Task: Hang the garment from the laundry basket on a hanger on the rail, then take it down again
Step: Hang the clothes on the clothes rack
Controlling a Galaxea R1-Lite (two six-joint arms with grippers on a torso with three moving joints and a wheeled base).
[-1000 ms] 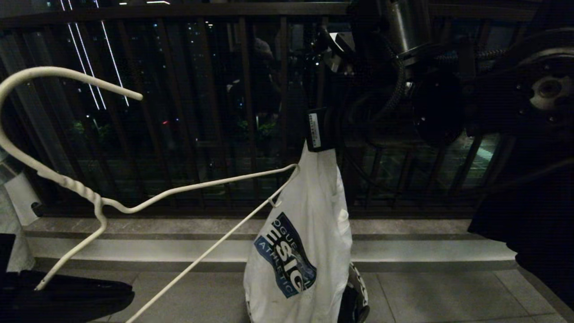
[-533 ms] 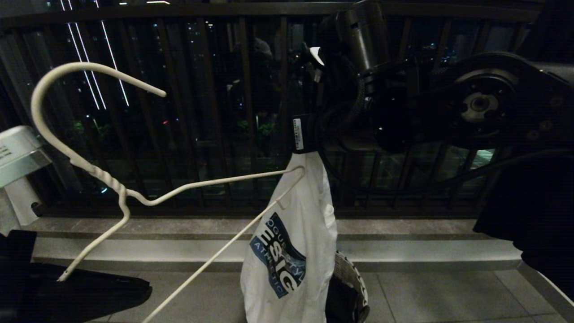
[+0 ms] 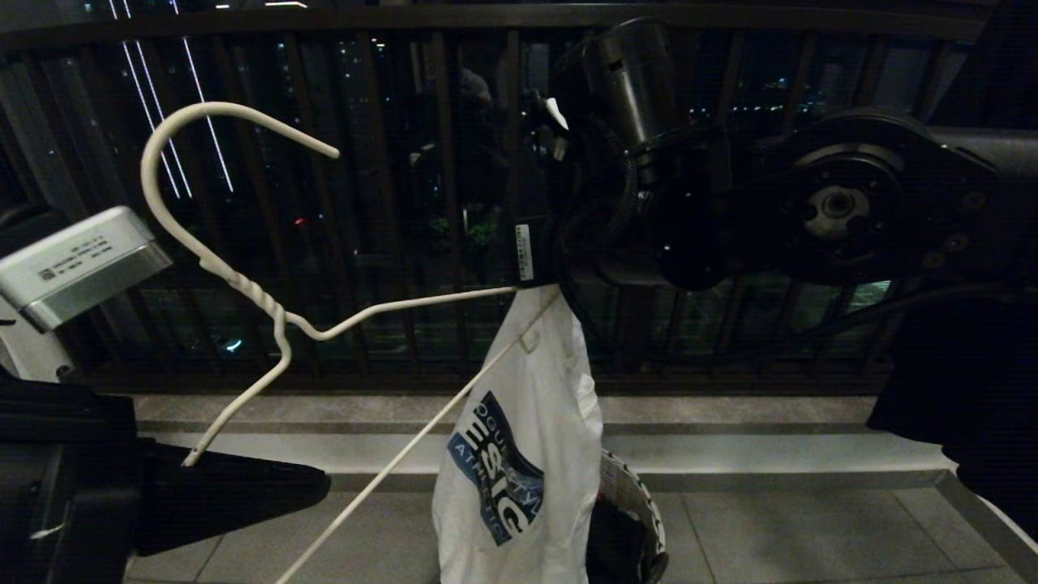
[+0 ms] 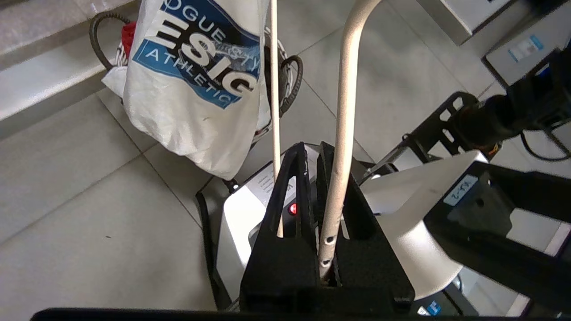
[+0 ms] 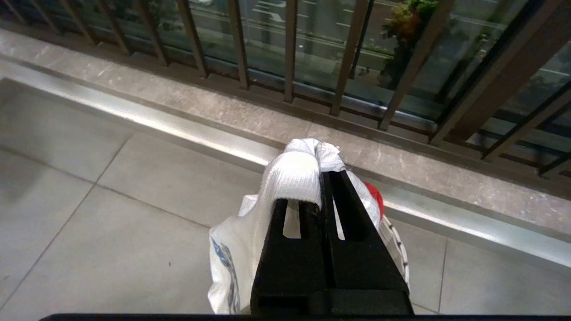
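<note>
Now the left gripper (image 4: 319, 214), clamped on the hanger (image 3: 268, 304), has carried its tip into the shirt (image 3: 519, 454) hanging above the basket (image 3: 636, 519) from the right gripper's (image 5: 322, 187) tight pinch; threading looks begun.

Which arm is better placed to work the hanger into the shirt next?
Left, probably. The left claw is shut on the hanger, whose far shoulder tip already sits at the T-shirt just under the right claw. The right claw is shut on the shirt's bunched top, holding it up over the basket.
</note>
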